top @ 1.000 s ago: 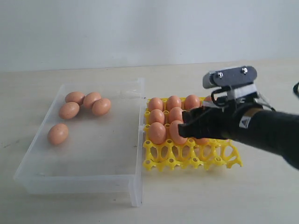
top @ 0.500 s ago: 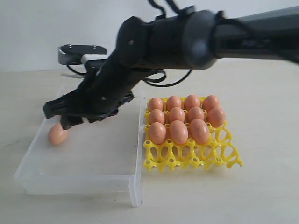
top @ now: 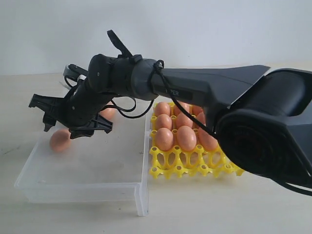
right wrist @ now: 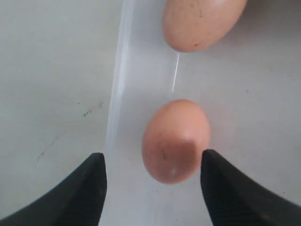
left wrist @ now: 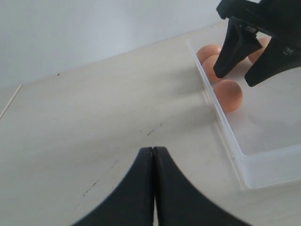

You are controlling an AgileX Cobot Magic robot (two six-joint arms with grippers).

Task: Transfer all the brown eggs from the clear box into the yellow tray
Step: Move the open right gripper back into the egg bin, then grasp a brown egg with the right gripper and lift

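Note:
My right gripper (top: 61, 127) reaches across into the clear box (top: 83, 187) and stands open just above a lone brown egg (top: 59, 140) near the box's left wall. In the right wrist view that egg (right wrist: 175, 140) lies in line with the gap of the open gripper (right wrist: 153, 159), untouched; a second egg (right wrist: 202, 23) lies beyond it. Another egg (top: 108, 113) shows behind the arm. The yellow tray (top: 195, 165) holds several eggs (top: 175, 134). My left gripper (left wrist: 153, 149) is shut and empty over bare table, left of the box (left wrist: 225, 132).
The right arm spans the tray's back rows and hides part of the box. The left wrist view shows three eggs (left wrist: 228, 94) by the box's wall and the right gripper's fingers (left wrist: 235, 47) above them. Pale table surrounds both containers.
The right arm swung from the tray across to the box, then shifted left over the lone egg with its jaws open. An egg it carried now sits in the tray.

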